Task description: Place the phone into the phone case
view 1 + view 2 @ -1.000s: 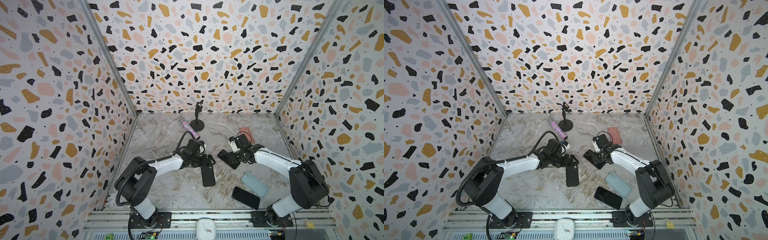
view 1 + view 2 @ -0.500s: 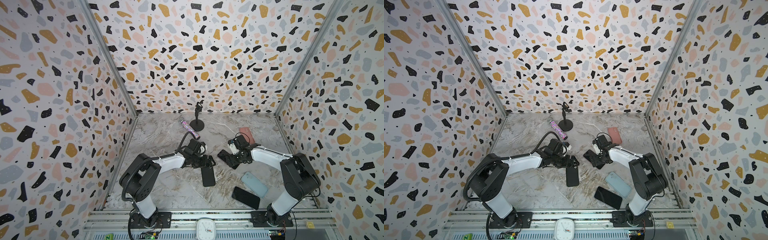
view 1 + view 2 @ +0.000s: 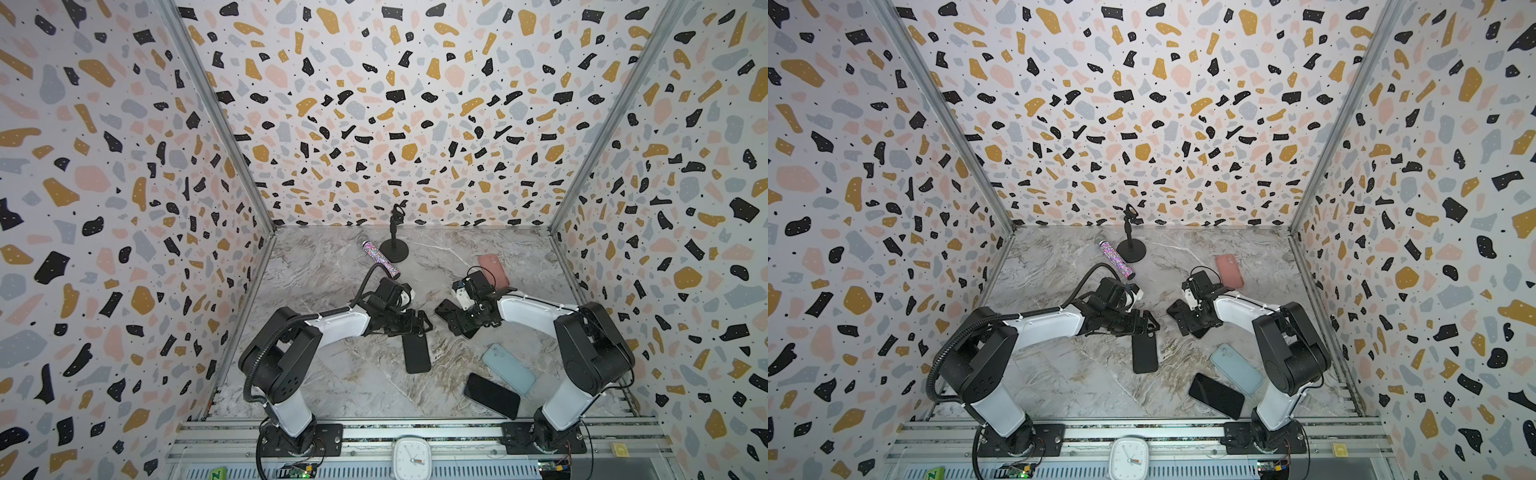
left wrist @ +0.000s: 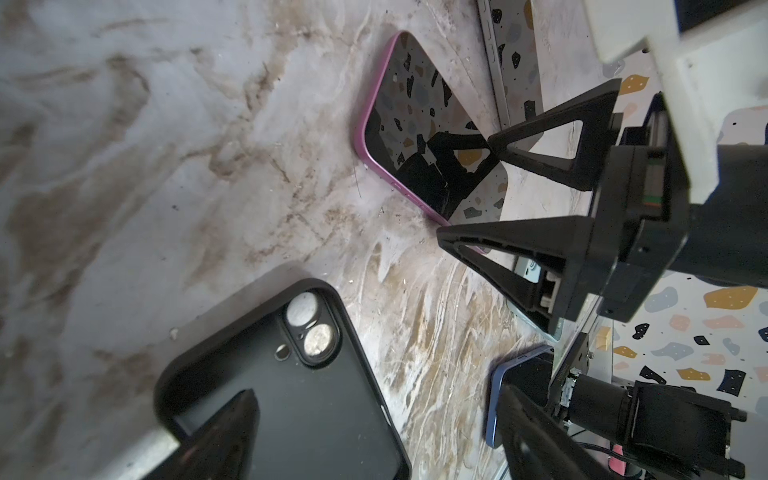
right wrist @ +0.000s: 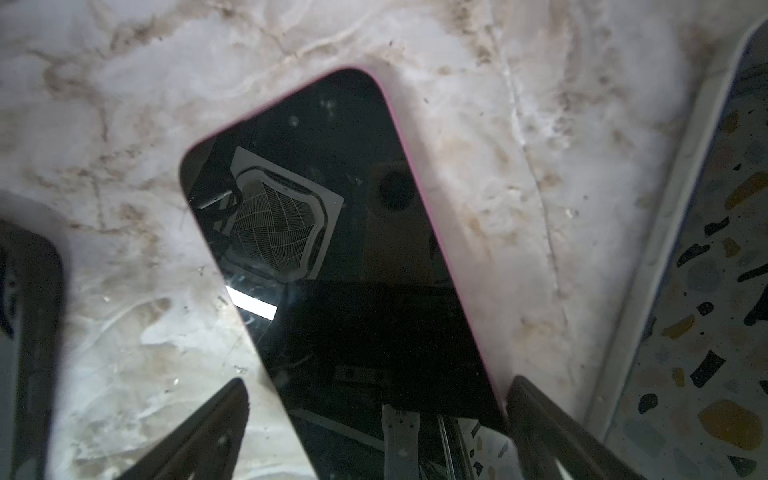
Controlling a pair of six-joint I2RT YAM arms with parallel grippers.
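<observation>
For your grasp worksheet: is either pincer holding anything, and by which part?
Nothing is held: right pincer open astride the pink-edged phone, left pincer open over the black phone case.

Top views look bright and even to me, bowed at the edges; wrist views dimmer, phone [image 5: 353,332] screen mirror-glared, foreground blurred.

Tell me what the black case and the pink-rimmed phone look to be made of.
The black case: likely soft matte plastic or silicone; it shows a dull, glare-free surface and a thick rounded lip. The phone: glossy glass front, mirroring the ceiling sharply; its pink rim could be metal or plastic, I cannot tell.
</observation>
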